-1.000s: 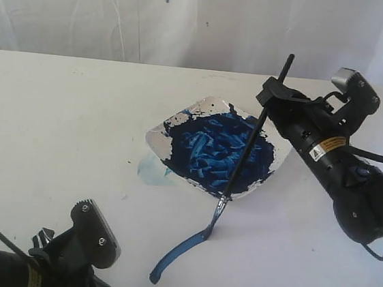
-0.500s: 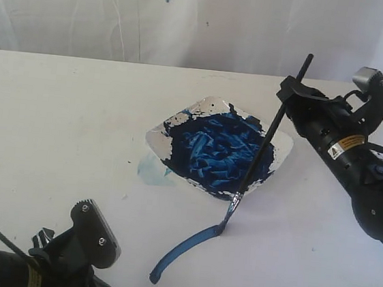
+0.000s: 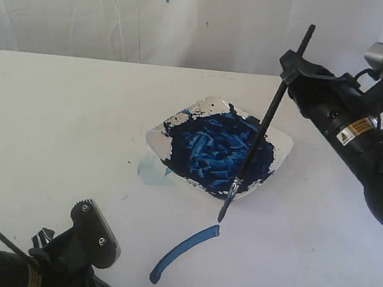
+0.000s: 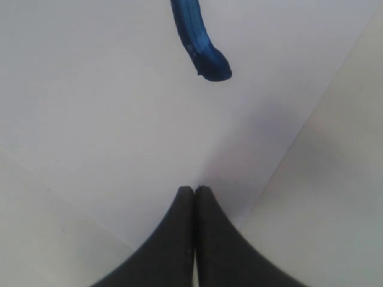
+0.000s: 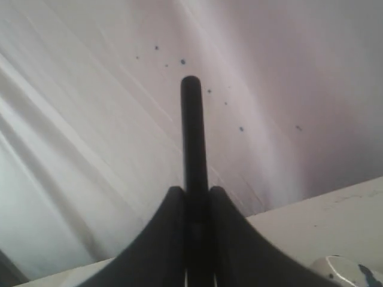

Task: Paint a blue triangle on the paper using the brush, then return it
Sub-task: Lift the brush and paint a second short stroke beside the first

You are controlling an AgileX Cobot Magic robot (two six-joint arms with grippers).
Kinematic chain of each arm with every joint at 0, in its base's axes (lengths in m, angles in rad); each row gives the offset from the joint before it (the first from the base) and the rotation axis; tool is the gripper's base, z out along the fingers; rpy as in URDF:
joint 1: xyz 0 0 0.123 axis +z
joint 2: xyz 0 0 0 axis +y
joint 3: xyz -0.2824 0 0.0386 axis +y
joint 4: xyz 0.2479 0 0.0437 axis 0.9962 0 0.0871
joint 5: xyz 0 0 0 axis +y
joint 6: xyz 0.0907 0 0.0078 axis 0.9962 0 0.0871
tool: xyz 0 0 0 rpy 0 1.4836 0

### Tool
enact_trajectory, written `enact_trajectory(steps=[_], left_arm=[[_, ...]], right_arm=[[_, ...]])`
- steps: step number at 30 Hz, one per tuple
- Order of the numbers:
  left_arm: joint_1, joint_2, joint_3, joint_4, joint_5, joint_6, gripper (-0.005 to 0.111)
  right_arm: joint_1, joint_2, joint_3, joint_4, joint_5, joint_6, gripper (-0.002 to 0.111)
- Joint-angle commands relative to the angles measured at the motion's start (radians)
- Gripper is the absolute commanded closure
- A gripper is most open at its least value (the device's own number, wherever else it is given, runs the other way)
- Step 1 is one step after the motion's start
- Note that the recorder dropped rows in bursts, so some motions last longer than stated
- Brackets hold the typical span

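Observation:
My right gripper (image 3: pixel 287 61) (image 5: pixel 194 189) is shut on the brush (image 3: pixel 257 135) near the top of its black handle (image 5: pixel 191 125). The brush slants down across the paint dish's front edge. Its blue tip (image 3: pixel 221 215) hangs just above the paper, a little apart from the upper end of a single curved blue stroke (image 3: pixel 181 252) (image 4: pixel 196 42). No full triangle outline shows, only that stroke. The paper (image 4: pixel 119 101) shows as a white sheet with faint edges. My left gripper (image 4: pixel 194 189) is shut and empty, low over the paper near the stroke's lower end.
A white dish of dark-blue paint (image 3: pixel 285 148) sits mid-table behind the stroke. A pale blue smear (image 3: pixel 151 172) lies at its front-left corner. The left arm's body (image 3: pixel 73 254) fills the bottom-left corner. A white curtain hangs behind the table.
The right gripper has risen and moved right and back with the brush. The tip, which was drawing the stroke longer, has lifted off the stroke's upper end. The left arm is still.

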Motion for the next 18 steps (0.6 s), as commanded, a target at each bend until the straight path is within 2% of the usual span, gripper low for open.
enact_trajectory(steps=[1, 15, 18], left_arm=[[0.003, 0.005, 0.007, -0.007, 0.031, -0.001, 0.107], [0.003, 0.005, 0.007, -0.007, 0.031, -0.001, 0.107], [0.003, 0.005, 0.007, -0.007, 0.031, -0.001, 0.107]], right_arm=[[-0.009, -0.051, 0.001, -0.086, -0.017, 0.070, 0.108], [-0.006, -0.166, 0.114, -0.244, -0.017, 0.096, 0.108], [0.020, -0.166, 0.118, -0.288, -0.017, 0.096, 0.108]])
